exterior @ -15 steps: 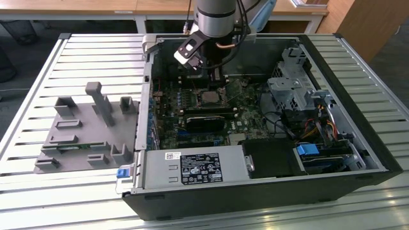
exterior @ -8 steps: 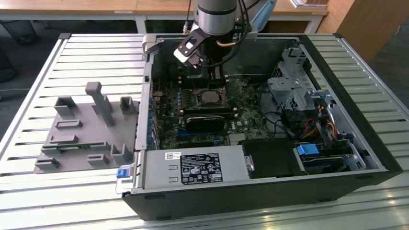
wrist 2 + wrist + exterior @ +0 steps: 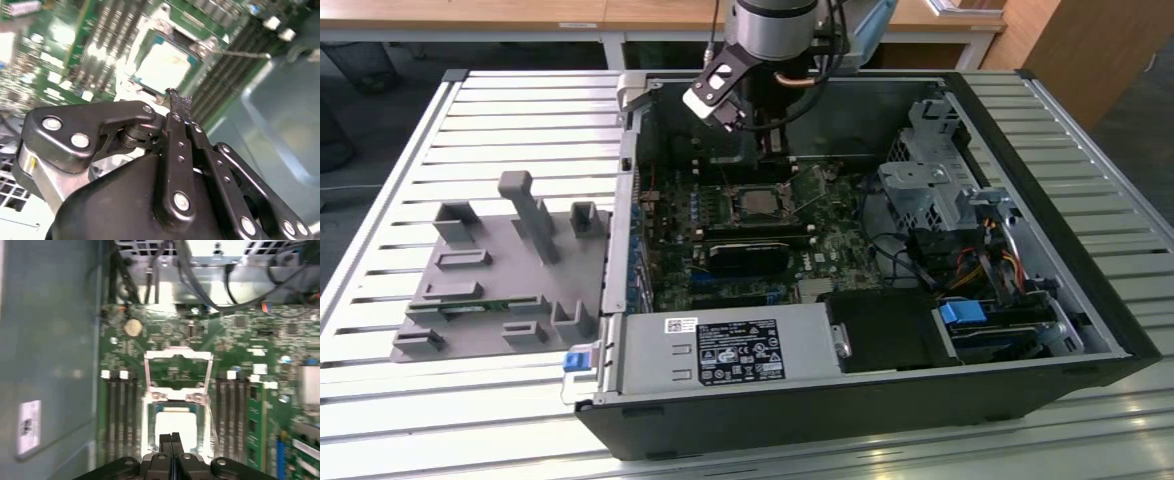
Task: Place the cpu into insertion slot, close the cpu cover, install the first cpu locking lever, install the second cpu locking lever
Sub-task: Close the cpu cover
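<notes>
The cpu [image 3: 175, 421] lies flat in the insertion slot [image 3: 148, 416] on the green board, its silvery top showing; in the exterior view the cpu [image 3: 761, 201] sits mid-board. The cpu cover [image 3: 177, 356] is swung open, its metal frame lying beyond the socket. My gripper [image 3: 172, 438] hangs just above the near edge of the cpu, its black fingers pressed together with nothing between them. In the second wrist view the gripper [image 3: 173, 93] tip is beside the cpu [image 3: 162, 65]. A thin metal locking lever [image 3: 240, 53] sticks out from the socket's side.
The board sits inside an open black computer case [image 3: 1067, 200] with steep walls. A black module [image 3: 754, 252] lies next to the socket, a drive cage with cables [image 3: 934, 190] on the exterior view's right, a power supply [image 3: 727, 352] in front. A grey fixture [image 3: 500, 270] stands outside the case.
</notes>
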